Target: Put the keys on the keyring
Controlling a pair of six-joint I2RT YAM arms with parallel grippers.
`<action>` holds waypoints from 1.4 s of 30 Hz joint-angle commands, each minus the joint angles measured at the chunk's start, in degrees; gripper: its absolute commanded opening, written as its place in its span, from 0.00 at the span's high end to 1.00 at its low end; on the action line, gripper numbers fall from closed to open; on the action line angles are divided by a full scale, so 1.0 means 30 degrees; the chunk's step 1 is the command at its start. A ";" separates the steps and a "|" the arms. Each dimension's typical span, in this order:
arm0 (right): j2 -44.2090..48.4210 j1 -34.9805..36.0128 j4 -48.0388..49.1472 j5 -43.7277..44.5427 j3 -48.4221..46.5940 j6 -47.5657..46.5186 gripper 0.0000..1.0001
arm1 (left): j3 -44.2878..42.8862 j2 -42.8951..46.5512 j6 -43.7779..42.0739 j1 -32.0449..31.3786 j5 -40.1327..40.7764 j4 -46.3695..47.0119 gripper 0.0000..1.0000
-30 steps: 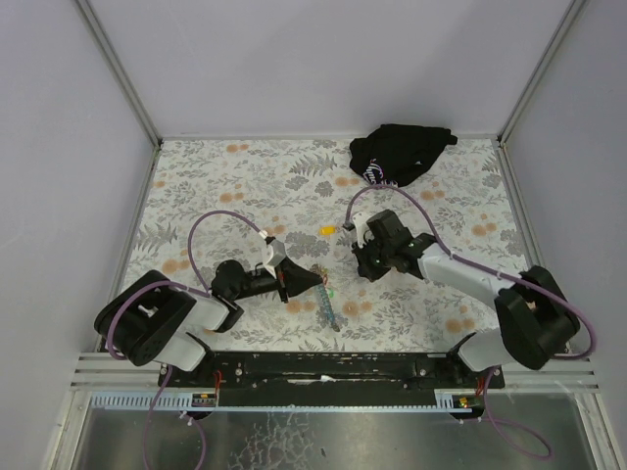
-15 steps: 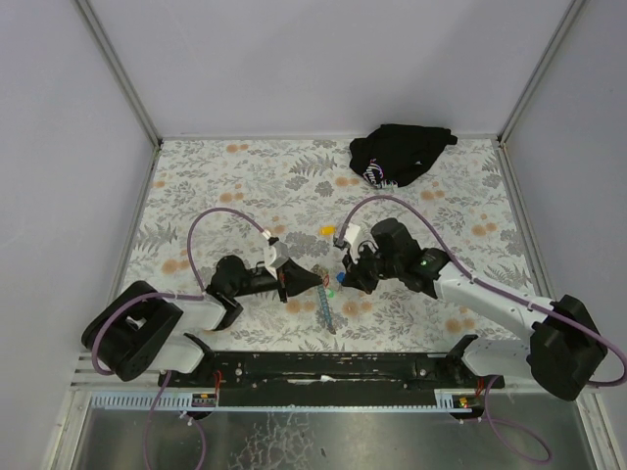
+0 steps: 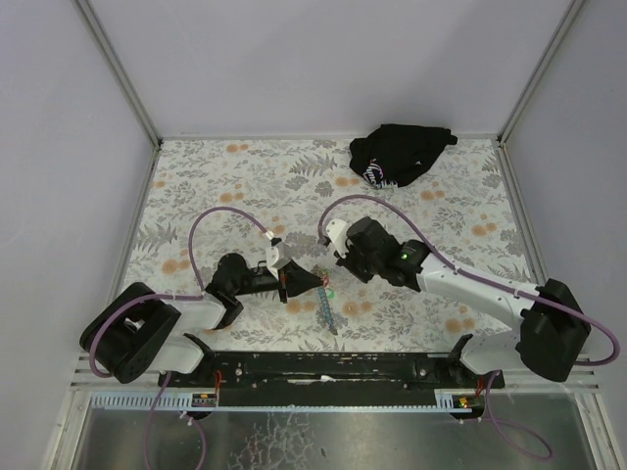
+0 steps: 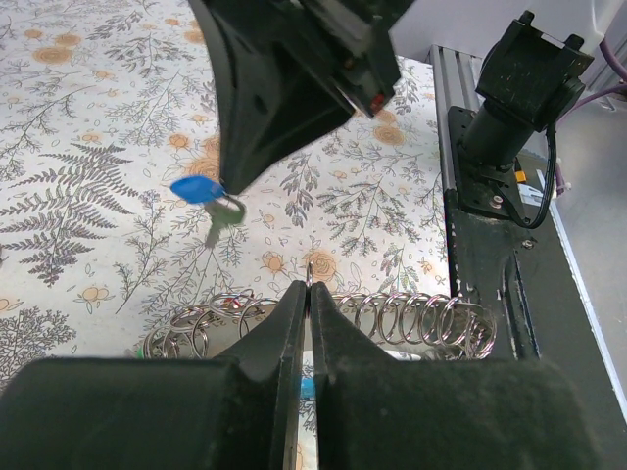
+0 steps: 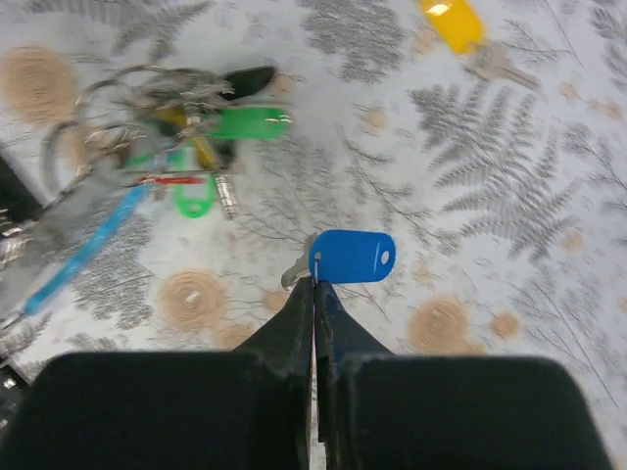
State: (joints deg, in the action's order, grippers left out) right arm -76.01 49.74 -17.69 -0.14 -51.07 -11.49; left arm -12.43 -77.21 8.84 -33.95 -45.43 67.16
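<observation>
My left gripper (image 3: 306, 281) is shut on a thin metal ring of the keyring (image 4: 309, 275), just above a row of coiled rings (image 4: 411, 321). The keyring's blue strap (image 3: 324, 305) hangs from my left gripper, above the table. Its green and red tags (image 5: 250, 123) and strap (image 5: 88, 253) show blurred in the right wrist view. My right gripper (image 3: 353, 265) is shut on the small loop of the keys (image 5: 351, 257), a silvery key with a blue tag hanging above the table. The left wrist view shows the keys (image 4: 200, 189) up and left of my left fingertips, a short way off.
A key with a yellow tag (image 5: 454, 22) lies on the floral tablecloth beyond the blue tag. A black cloth bundle (image 3: 400, 152) sits at the far right of the table. The arms' base rail (image 4: 490, 255) runs along the near edge.
My right arm has risen a little with the blue-tagged key, staying near the table's middle. My left gripper has barely moved and stays shut on the ring.
</observation>
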 commanded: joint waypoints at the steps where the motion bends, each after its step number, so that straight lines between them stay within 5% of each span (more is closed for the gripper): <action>1: -0.0884 0.0261 -0.2263 0.4453 -0.2344 0.0544 1.00 | -0.0473 -0.0083 -0.0327 0.0039 0.0138 0.0972 1.00; 18: 0.2505 0.0324 0.1144 -0.4605 0.0744 -0.2370 1.00 | -0.0384 0.0001 0.0051 0.0039 -0.0492 0.1621 1.00; 42: 0.2706 0.0308 0.2285 -0.8426 0.1671 -0.3713 1.00 | -0.0449 -0.0885 0.1184 0.0035 -0.1830 0.3371 1.00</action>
State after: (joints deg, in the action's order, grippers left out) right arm -68.55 50.33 -12.95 -22.81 -45.45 -21.61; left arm -12.43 -79.24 11.97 -33.95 -49.80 71.26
